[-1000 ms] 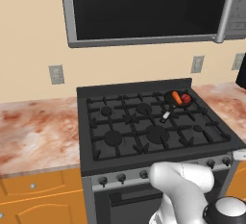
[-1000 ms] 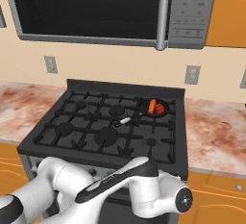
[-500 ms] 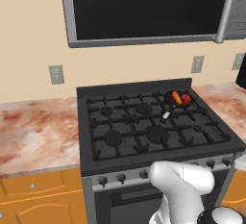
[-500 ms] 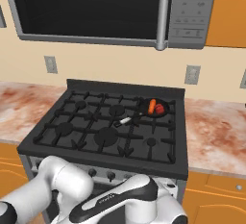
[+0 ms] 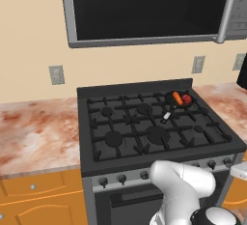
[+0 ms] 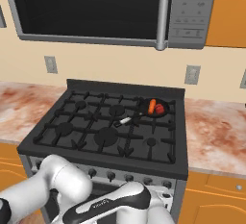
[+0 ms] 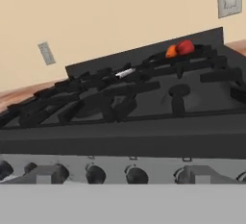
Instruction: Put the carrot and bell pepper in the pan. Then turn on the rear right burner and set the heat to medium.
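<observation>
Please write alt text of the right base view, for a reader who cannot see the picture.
A black gas stove between marbled counters has a small black pan on its rear right burner, holding an orange carrot and a red bell pepper. A microwave hangs above, and the robot's white arm bends low before the stove knobs.

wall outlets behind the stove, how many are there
3 in the left base view: one left of the stove, two to its right. More may be hidden.
</observation>
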